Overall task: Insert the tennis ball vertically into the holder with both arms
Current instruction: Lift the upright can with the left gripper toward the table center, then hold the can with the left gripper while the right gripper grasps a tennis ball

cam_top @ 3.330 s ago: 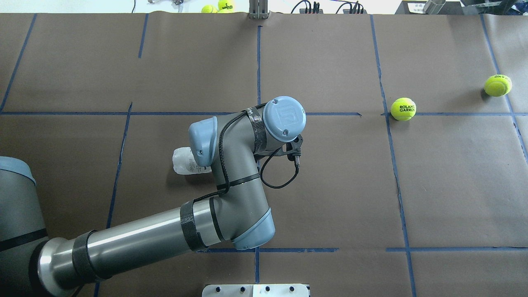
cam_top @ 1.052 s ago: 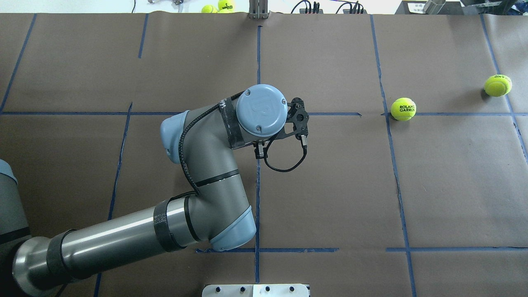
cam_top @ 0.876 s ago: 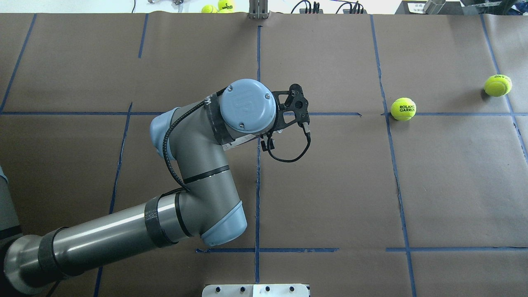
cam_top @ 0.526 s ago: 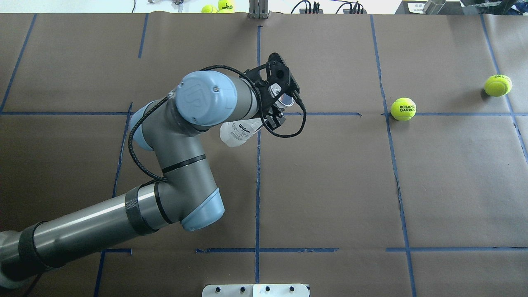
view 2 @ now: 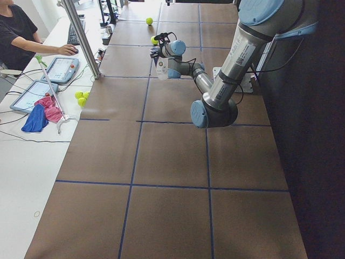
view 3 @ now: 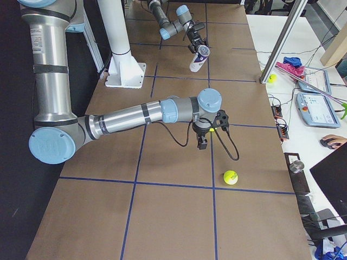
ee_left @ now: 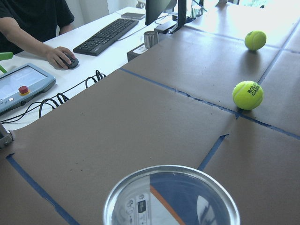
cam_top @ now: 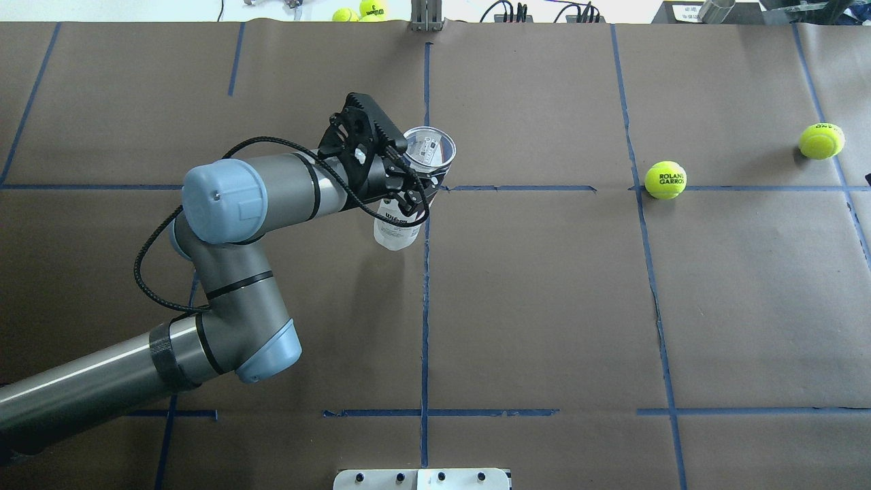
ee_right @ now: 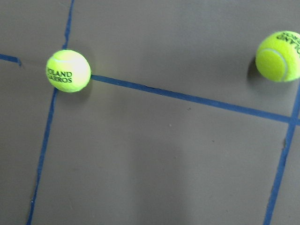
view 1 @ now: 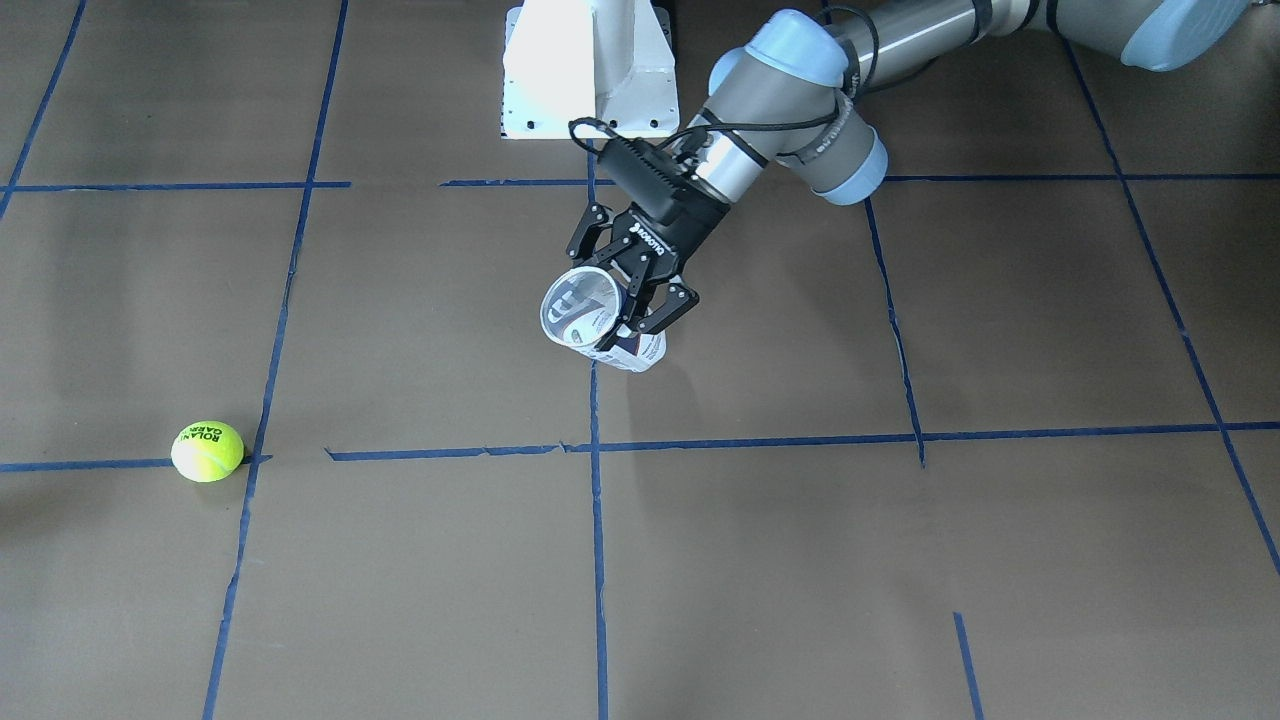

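Tennis-ball can [cam_top: 393, 231] first: where is it?

In the left claw [view 1: 625, 290], which is clamped on it just under the open rim. The can is tilted, mouth up, by the counter's [cam_top: 544, 306] middle tape line.

And the Roland Garros tennis ball [cam_top: 665, 180]?

Lying on the counter on a blue tape line, well apart from the can. A second tennis ball [cam_top: 821, 141] lies beyond it, toward the robot's right.

Right claw [view 3: 206, 130]?

Over the counter near those balls; fingers wide apart
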Motion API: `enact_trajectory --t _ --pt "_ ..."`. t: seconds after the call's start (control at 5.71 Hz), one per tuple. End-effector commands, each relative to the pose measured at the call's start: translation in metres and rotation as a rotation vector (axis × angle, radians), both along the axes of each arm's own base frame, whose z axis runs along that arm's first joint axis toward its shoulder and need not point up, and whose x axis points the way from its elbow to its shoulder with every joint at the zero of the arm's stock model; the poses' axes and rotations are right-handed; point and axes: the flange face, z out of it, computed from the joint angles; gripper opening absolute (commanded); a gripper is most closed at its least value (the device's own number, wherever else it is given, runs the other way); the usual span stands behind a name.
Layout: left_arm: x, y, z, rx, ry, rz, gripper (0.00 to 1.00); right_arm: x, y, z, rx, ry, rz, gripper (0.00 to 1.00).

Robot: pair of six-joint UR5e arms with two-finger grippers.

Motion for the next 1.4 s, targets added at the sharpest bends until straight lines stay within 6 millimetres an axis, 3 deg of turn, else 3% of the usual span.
enact_trajectory --t 0.0,0.18,0.35,0.53,0.7,0.88,1.05,1.23 --pt "-0.009 0.01 0.006 0.054 0.11 -0.022 0.53 -0.046 -0.027 -0.066 0.025 -0.024 0.001 1.0" --pt "-0.005 0.017 0.002 0.059 0.136 -0.035 0.53 -0.08 -0.041 -0.101 -0.057 -0.017 0.069 1.0" --pt "-0.005 0.023 0.001 0.071 0.171 -0.046 0.53 -0.107 -0.05 -0.116 0.016 0.048 0.086 1.0" --pt "-0.004 0.025 -0.002 0.073 0.176 -0.044 0.54 -0.144 -0.057 -0.11 0.026 0.082 0.233 1.0" --pt "-0.004 0.025 -0.004 0.073 0.177 -0.044 0.54 -0.18 -0.061 -0.099 -0.022 -0.007 0.356 0.99" --pt "-0.004 0.025 -0.004 0.073 0.178 -0.046 0.55 -0.191 -0.063 -0.08 -0.011 -0.037 0.368 0.99" --pt "-0.004 0.025 -0.004 0.072 0.176 -0.046 0.55 -0.223 -0.057 -0.076 0.058 0.032 0.4 1.0" --pt "-0.004 0.025 -0.002 0.071 0.174 -0.046 0.55 -0.244 -0.056 -0.05 0.054 0.086 0.39 1.0"
